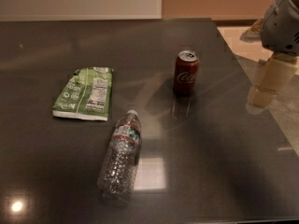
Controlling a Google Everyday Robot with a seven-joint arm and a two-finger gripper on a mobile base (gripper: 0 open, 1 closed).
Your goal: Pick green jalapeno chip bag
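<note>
A flat, crinkled green jalapeno chip bag [85, 93] with a white nutrition-label panel lies face-up on the left part of a dark, glossy grey counter [224, 162]. Just below it and to its right, a clear plastic water bottle [120, 157] lies on its side, its white cap pointing to the back, past the bag's right side. A red cylindrical cola can [186, 72] stands upright to the right of the bag, well apart from it. The robot's pale beige hand [261, 92] hangs beyond the counter's right edge, far from the bag and holding nothing. It is wide open.
</note>
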